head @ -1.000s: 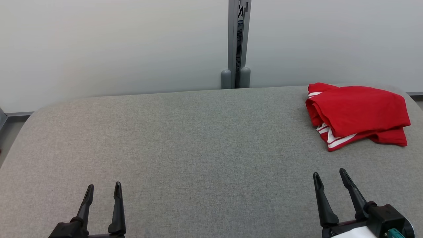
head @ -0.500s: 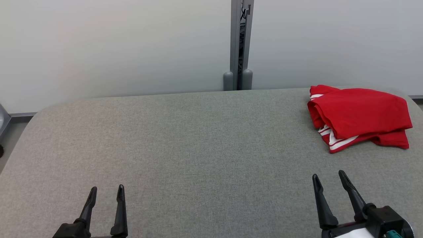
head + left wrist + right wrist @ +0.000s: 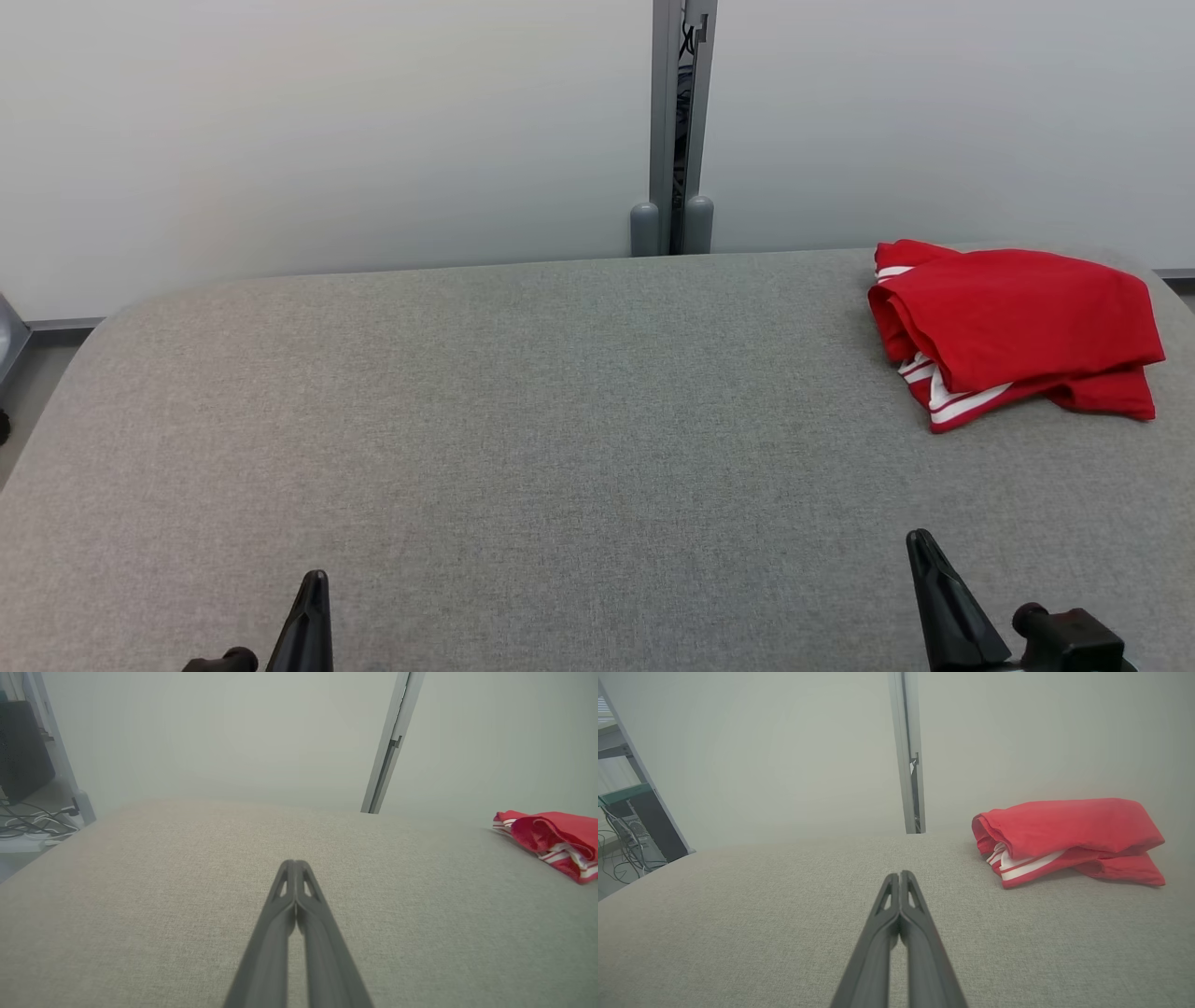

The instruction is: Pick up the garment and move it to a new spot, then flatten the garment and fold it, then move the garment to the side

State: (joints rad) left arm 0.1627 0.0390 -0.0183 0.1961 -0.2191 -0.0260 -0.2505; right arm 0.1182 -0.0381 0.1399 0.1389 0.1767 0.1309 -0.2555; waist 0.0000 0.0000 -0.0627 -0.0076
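Head view: seeing red garment point(image 3: 1013, 322) w/ white stripes lying bunched at far right of grey table point(image 3: 560, 420), straight on the cloth top, not in any bin; spotting left gripper point(image 3: 313, 588) & right gripper point(image 3: 924, 551) at near edge, both pinched together, empty. Left wrist view: looking along closed fingers, garment off to right, well apart. Right wrist view: facing garment nearer, ahead-right. Judging it light, soft, floppy, prob. sliding easily; favouring a pinch at the rolled left edge or a loose corner.
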